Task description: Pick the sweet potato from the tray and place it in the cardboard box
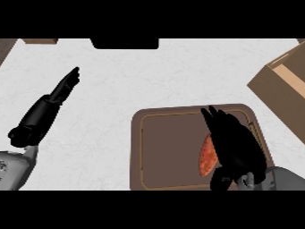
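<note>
— Where is the sweet potato [207,155]?

— On the brown tray [164,147], near right, under the right hand [237,143], whose fingers lie over it; whether they grasp it, I cannot tell.

— The left hand [63,87]?

— Released, fingers straight, over the counter [148,76]. The cardboard box [293,85] sits far right.

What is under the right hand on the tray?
The sweet potato lies on the brown tray; only its orange left edge shows. The right hand covers the rest, so whether the fingers are touching it cannot be told.
</note>
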